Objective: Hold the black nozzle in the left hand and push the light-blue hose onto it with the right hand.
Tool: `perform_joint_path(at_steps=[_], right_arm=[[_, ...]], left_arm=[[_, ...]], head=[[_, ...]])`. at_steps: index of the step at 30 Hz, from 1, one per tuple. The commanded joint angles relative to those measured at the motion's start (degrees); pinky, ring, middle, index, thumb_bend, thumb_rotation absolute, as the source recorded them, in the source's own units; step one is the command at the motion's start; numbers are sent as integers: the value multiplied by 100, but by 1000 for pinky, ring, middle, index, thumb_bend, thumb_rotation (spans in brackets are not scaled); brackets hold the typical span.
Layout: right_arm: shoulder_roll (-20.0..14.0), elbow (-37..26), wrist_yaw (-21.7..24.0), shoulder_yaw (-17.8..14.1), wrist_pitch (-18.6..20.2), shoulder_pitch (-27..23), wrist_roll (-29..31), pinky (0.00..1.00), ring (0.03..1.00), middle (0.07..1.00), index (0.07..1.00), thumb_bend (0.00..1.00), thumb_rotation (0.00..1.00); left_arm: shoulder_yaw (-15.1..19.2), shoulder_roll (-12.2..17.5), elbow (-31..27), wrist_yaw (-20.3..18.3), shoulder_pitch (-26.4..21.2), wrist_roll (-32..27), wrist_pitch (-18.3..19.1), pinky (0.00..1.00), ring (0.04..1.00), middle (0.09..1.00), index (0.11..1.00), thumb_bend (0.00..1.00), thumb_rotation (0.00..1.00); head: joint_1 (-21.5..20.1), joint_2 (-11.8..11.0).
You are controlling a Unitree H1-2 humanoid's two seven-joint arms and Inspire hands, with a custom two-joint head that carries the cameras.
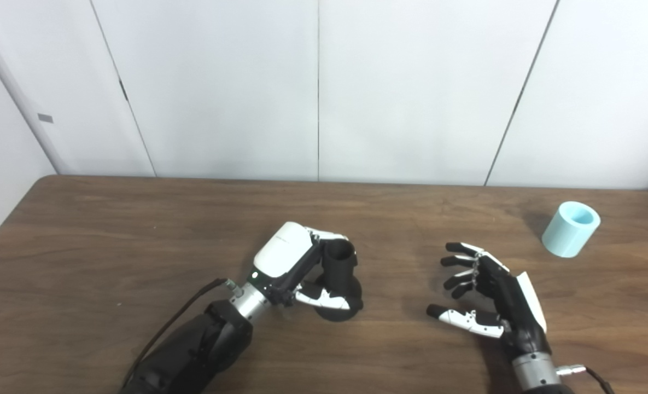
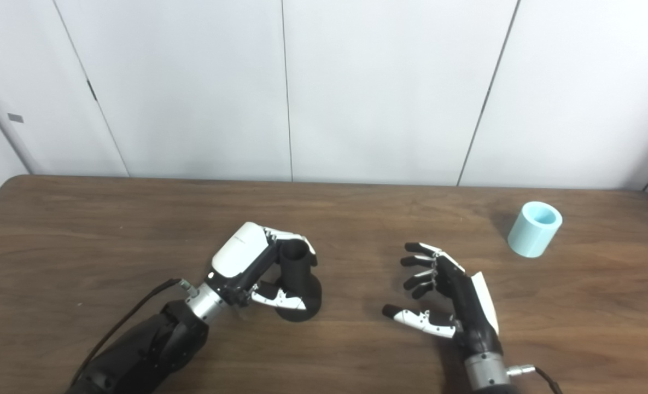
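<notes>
Black nozzle (image 1: 339, 279) upright on wooden table (image 1: 138, 235), wide base down, open mouth up, near table middle. Left hand (image 1: 296, 265) wrapped around nozzle neck, fingers behind, thumb across front above base. Right hand (image 1: 485, 298) to right of nozzle, well apart, fingers spread, thumb out, holding nothing. Light-blue hose (image 1: 571, 229) upright on table at far right, beyond right hand, untouched.

Left hand (image 1: 291, 262) hides nozzle (image 1: 339, 273) side; forearms cut off below.
</notes>
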Motion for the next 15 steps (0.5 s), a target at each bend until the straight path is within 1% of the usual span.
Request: perform_joint_path(at_steps=[1, 3, 4, 5, 7, 9, 15], right_arm=[[-11, -183, -110, -52, -277, -179, 17, 406, 511, 670, 733, 700, 101], [1, -232, -105, -70, -275, -186, 70, 406, 511, 673, 733, 702, 100], [4, -252, -103, -74, -269, -188, 83, 407, 512, 674, 733, 704, 100], [8, -266, -98, -84, -268, -193, 115, 408, 513, 675, 733, 705, 100], [3, -279, -88, -98, -284, -199, 156, 413, 514, 678, 732, 710, 92], [-2, -276, -78, -108, -312, -209, 191, 416, 514, 679, 731, 709, 85], [-8, -257, -78, -119, -338, -231, 235, 416, 511, 677, 730, 709, 74]], left_arm=[[-180, 90, 318, -1048, 644, 40, 459, 310, 368, 443, 504, 522, 0], [1, 65, 152, -1524, 730, -367, 819, 321, 379, 451, 501, 522, 0], [69, 53, 88, -1687, 764, -496, 946, 334, 391, 465, 503, 513, 0], [164, 33, 21, -1847, 811, -645, 1120, 341, 397, 472, 504, 508, 0], [291, 7, -61, -2026, 879, -802, 1328, 353, 404, 472, 508, 505, 0], [385, -12, -58, -2141, 915, -924, 1427, 360, 405, 468, 511, 504, 0], [600, -14, 58, -2495, 948, -1294, 1528, 396, 417, 461, 511, 504, 0]], head=[[-20, 11], [-55, 35], [-55, 35], [-71, 51], [-86, 69], [-91, 77], [-168, 101]])
